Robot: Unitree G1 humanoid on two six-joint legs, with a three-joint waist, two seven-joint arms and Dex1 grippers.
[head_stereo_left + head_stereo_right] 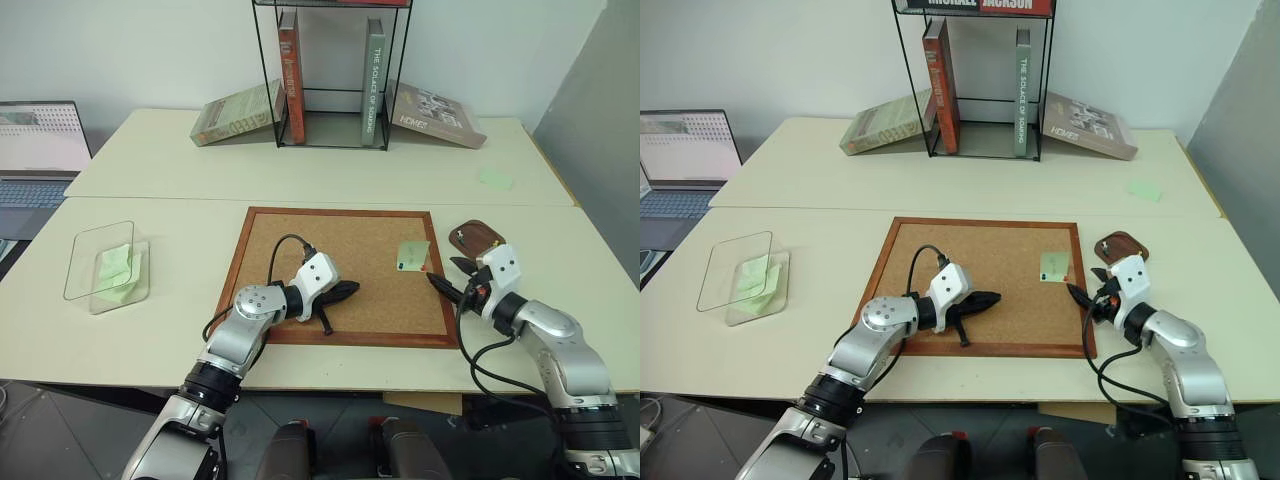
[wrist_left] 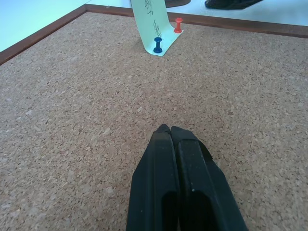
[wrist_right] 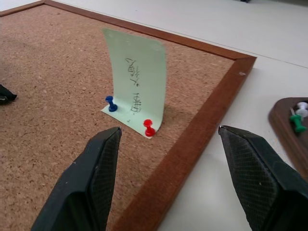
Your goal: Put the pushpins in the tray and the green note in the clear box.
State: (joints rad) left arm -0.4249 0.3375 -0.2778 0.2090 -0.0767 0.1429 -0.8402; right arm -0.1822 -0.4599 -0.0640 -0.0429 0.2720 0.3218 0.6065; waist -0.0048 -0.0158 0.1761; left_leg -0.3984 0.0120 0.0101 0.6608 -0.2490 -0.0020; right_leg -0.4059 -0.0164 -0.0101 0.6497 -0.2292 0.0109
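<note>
Left gripper (image 1: 350, 290) low over the cork board (image 1: 300, 240), pointing right, fingers pressed together, holding nothing. Clear box (image 1: 112, 268) far left on the table (image 1: 180, 215), lid leaning, green notes inside. Green note (image 3: 139, 86) on the board's right side, curled up, pinned by a blue pushpin (image 3: 111, 104) and a red pushpin (image 3: 149, 128). Right gripper (image 3: 168, 168) at the board's right edge, fingers spread wide, aimed at the note, empty. Tray (image 1: 476, 237) just behind it, pins inside. Laptop (image 1: 35, 160) far left, book rack (image 1: 330, 80) at back
</note>
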